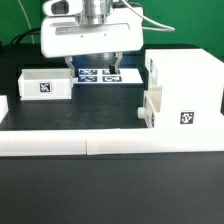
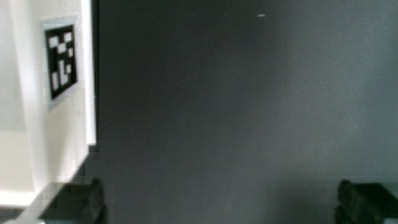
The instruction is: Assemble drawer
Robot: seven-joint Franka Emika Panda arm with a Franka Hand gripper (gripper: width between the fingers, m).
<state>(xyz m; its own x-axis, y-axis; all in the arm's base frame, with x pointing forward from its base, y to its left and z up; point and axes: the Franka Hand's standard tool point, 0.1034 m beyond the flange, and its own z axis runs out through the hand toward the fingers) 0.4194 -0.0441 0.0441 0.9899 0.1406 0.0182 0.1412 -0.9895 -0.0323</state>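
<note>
Over the back of the table, the gripper (image 1: pixel 95 63) hangs wide open and empty, with the loose tray (image 1: pixel 45 85) just off to the exterior view's left and the housing (image 1: pixel 185 92) at the right, so I'd centre squarely over a tray wall before closing.

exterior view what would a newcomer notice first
The open gripper hangs over the marker board at the back. The tall white housing stands on the exterior view's right, a shallow tagged tray on its left, the low border wall in front.
</note>
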